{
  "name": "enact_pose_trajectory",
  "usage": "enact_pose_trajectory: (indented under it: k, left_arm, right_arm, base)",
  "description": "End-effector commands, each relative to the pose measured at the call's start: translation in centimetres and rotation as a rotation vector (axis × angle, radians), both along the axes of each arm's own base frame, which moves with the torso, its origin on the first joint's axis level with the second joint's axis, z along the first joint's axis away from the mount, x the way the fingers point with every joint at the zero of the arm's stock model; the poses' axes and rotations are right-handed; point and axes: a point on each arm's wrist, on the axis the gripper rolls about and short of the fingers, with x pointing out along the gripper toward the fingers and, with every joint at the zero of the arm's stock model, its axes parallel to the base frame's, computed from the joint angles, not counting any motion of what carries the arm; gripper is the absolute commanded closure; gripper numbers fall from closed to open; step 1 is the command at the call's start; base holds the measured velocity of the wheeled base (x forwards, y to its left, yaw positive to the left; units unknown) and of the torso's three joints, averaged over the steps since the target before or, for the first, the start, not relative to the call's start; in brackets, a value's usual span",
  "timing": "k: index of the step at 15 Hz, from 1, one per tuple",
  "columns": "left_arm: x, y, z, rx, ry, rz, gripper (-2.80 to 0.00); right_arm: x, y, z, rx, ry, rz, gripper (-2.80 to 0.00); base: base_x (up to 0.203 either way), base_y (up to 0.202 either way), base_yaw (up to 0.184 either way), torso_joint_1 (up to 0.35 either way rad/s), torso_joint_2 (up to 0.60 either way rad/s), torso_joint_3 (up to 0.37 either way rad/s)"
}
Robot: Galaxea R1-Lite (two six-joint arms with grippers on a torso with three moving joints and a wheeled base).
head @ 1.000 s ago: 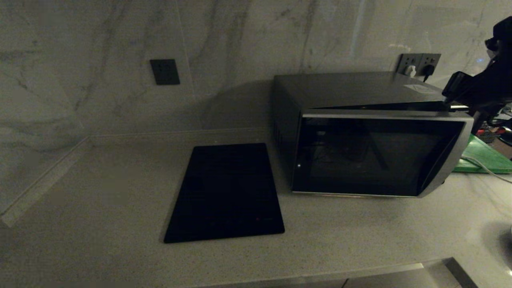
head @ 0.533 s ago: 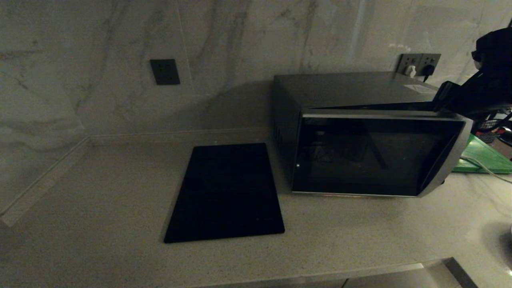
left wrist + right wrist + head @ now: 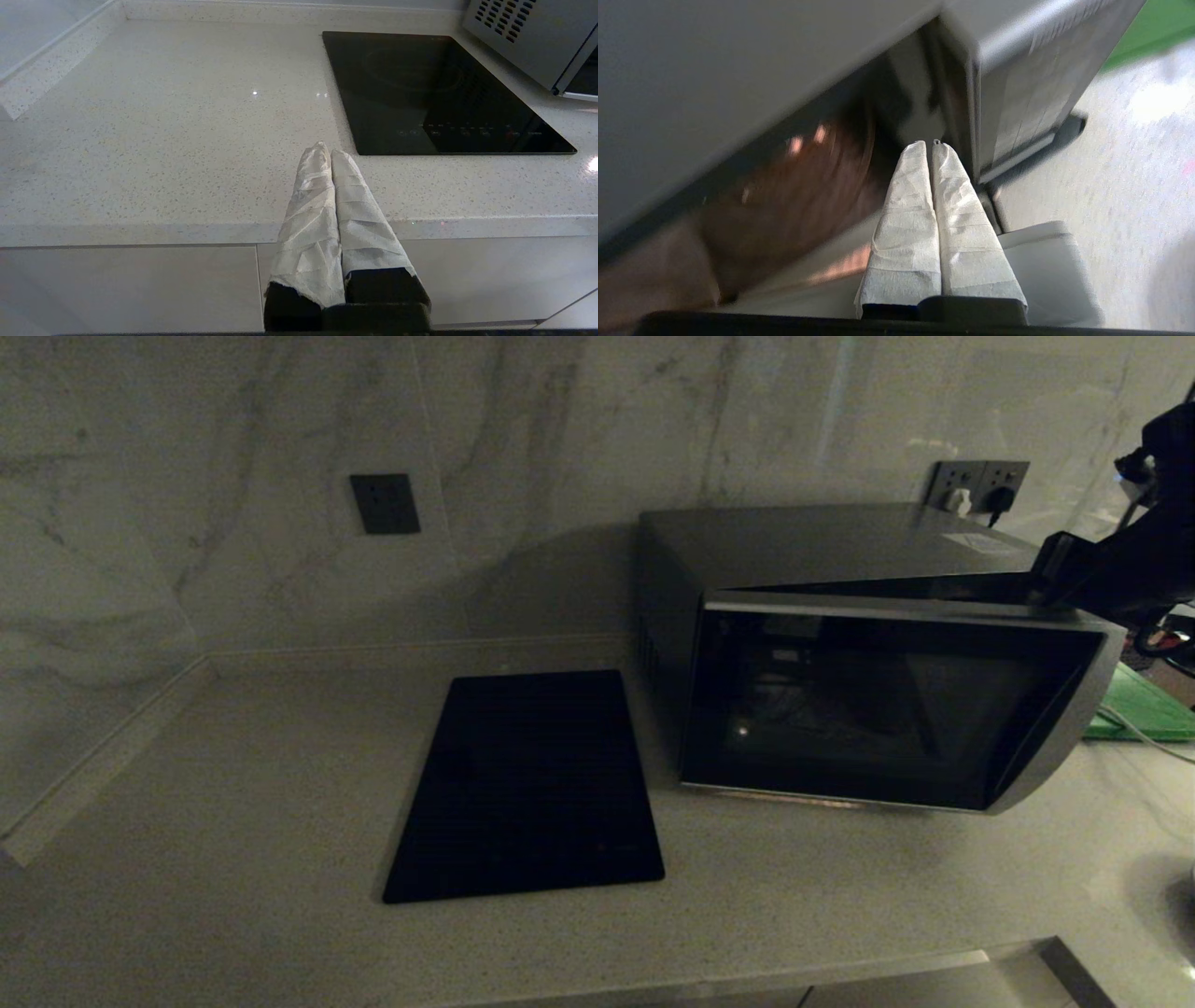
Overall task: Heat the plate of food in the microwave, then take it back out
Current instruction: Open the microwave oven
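Black cooktop flat on the counter; dark wall plate at its eleven o'clock, green board out at three o'clock.

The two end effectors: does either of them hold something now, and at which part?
Neither holds anything. The right end effector is shut, its tips in the gap behind the microwave door's free edge. The left end effector is shut over the counter.

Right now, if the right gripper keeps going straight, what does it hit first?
The right gripper, jaws shut, points into the gap behind the microwave door's free edge. Likely it enters the cavity first; depth is unclear.
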Motion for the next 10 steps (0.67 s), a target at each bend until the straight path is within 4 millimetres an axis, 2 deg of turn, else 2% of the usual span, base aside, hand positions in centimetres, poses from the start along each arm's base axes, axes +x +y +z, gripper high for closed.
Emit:
enact_pose_trajectory:
  k: [1,4,10]
  left_arm:
    - [0.0,0.0,0.0,-0.001,0.001,0.001,0.0]
    - [0.0,0.0,0.0,-0.001,0.001,0.001,0.0]
    - [0.0,0.0,0.0,-0.001,0.001,0.001,0.0]
  right_arm:
    - [-2.6,0.4,1.3,0.005,-0.004,0.007,0.0]
    - [-3.9,1.2,1.1,0.009,0.024,0.029,0.0]
    - [-6.9,5.1,1.1,0.001,0.044,0.146,0.0]
  base:
    - [0.0,0.0,0.0,0.0,0.0,0.0]
    - [0.0,0.0,0.0,0.0,0.0,0.0]
    - [0.0,0.0,0.0,0.0,0.0,0.0]
